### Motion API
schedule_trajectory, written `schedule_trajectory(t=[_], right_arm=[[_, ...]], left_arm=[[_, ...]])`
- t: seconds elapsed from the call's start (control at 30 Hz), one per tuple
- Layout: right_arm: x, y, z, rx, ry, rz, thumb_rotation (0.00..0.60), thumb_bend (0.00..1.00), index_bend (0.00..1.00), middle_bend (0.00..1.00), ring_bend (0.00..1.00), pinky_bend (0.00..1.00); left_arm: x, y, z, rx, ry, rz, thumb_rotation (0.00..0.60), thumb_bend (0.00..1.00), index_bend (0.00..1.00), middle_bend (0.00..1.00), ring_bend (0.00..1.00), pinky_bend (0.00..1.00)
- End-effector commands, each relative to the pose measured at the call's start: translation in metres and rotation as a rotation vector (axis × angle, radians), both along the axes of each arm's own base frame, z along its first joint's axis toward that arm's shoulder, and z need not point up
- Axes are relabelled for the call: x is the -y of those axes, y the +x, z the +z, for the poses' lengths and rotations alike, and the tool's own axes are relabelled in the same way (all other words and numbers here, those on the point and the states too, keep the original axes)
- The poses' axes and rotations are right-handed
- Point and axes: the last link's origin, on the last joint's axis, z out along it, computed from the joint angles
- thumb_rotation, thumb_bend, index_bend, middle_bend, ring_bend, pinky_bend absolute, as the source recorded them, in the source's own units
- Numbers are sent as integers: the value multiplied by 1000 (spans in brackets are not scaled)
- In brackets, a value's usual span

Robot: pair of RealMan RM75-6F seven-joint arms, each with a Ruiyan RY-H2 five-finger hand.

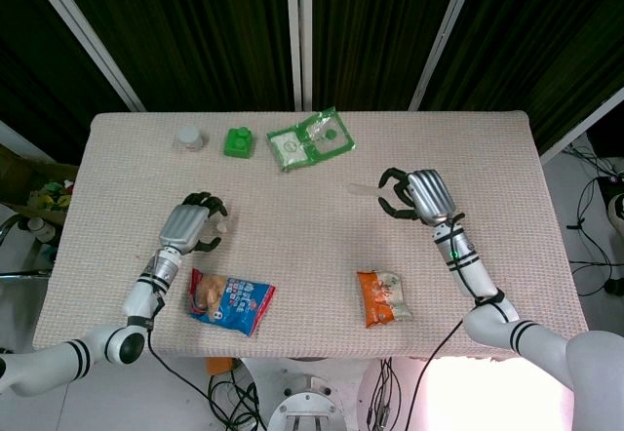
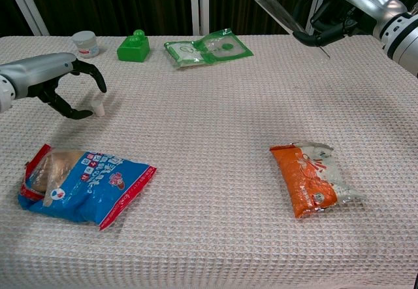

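Note:
My right hand (image 1: pixel 417 195) (image 2: pixel 334 9) is raised over the right side of the table and grips a clear plastic tube (image 1: pixel 364 188) (image 2: pixel 285 18). The tube slants up to the left, its open end away from the hand. My left hand (image 1: pixel 198 223) (image 2: pixel 60 78) hovers over the left side with its fingers curled. A small white cap (image 1: pixel 222 224) (image 2: pixel 99 109) sits at its fingertips. A blue snack bag (image 1: pixel 231 299) (image 2: pixel 81 184) lies just in front of the left hand. An orange snack bag (image 1: pixel 383 296) (image 2: pixel 312 179) lies in front of the right hand.
Along the far edge of the woven tablecloth (image 1: pixel 312 246) stand a small white jar (image 1: pixel 189 138) (image 2: pixel 85 42), a green toy block (image 1: pixel 237 142) (image 2: pixel 133 46) and a green-and-clear pouch (image 1: pixel 312 138) (image 2: pixel 208 49). Dark curtains hang behind.

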Motion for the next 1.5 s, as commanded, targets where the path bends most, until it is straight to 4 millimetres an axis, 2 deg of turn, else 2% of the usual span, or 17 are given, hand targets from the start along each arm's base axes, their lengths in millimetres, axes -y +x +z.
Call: schedule_trajectory(t=[0.03,0.5,0.93,1.5], right_arm=[[1,0,-1,2,2,-3,600,725,901,1000,1000,1000],[2,0,3,11,-7,-1,600,726,901,1000,1000,1000],[3,0,0,12,1,-4,600,727,901,1000,1000,1000],[2,-3,0,13,-3,-13,600,727,902,1000,1000,1000]], left_arm=[[0,0,-2,0,-2,-1,600,295,357,218,117,124],[-4,1,-12,-16,-9,14,600,334,408,218,117,124],[-6,-2,-9,-24,7,27,600,354,432,218,117,124],[-6,0,-14,-12,4,34,600,368,451,219,117,125]])
